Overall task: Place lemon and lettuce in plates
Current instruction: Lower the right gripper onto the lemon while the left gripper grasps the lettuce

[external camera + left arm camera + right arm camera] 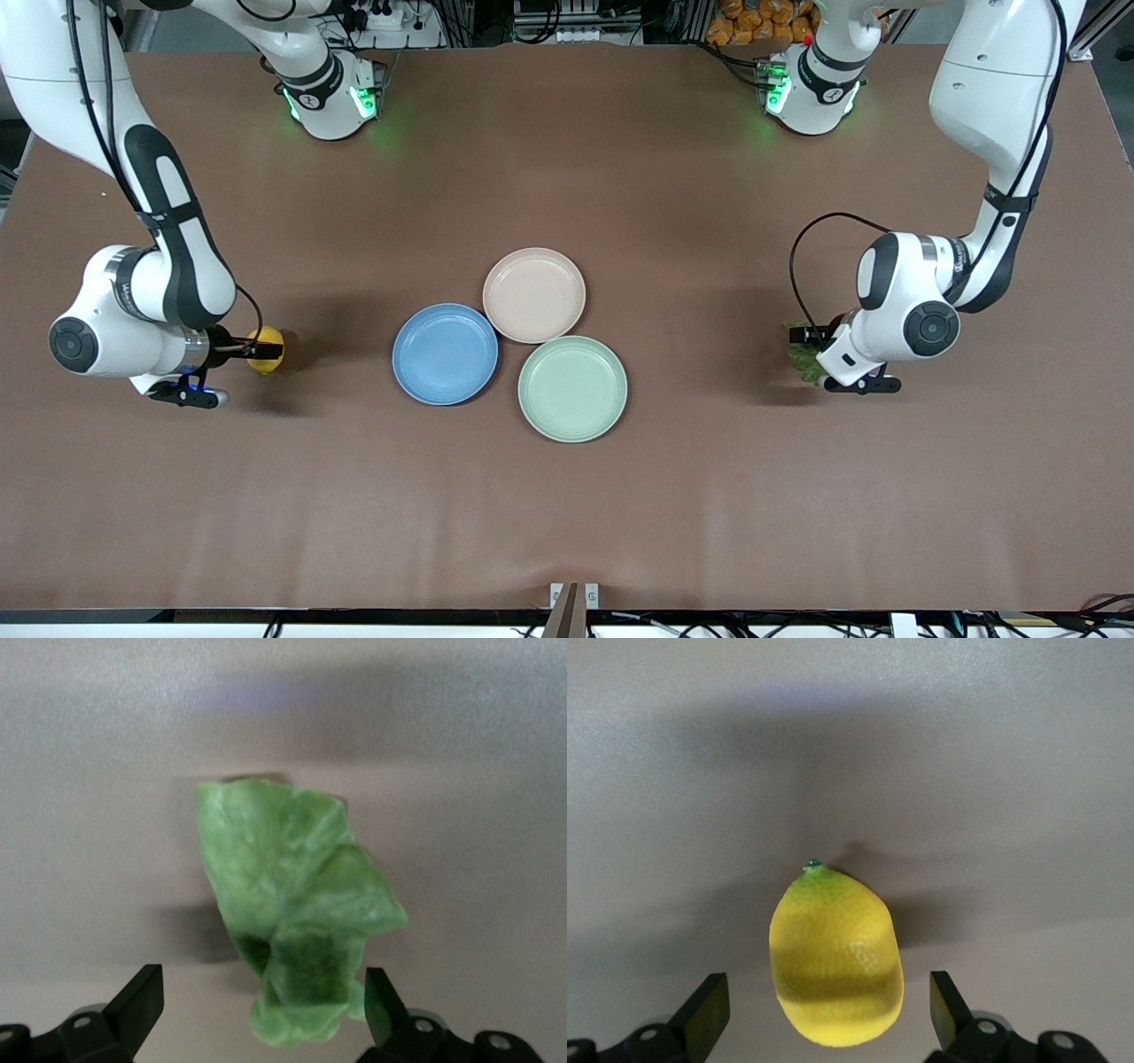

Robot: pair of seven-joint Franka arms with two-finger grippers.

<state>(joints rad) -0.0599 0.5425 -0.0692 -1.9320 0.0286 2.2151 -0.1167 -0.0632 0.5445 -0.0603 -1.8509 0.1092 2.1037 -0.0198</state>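
Note:
The lemon (265, 338) lies on the table toward the right arm's end. My right gripper (266, 350) is down at it, open, with a finger on each side; in the right wrist view the lemon (835, 961) sits between the open fingertips (709, 1005) without touching them. The lettuce (804, 361) lies toward the left arm's end. My left gripper (810, 347) is low over it, open; in the left wrist view the leaf (292, 886) reaches between the spread fingers (383, 1001). The blue plate (445, 354) and the beige-pink plate (534, 294) stand empty mid-table.
A mint-green plate (572, 388), empty, touches the beige-pink plate and is the nearest of the three plates to the front camera. Brown table surface stretches between the plates and each gripper.

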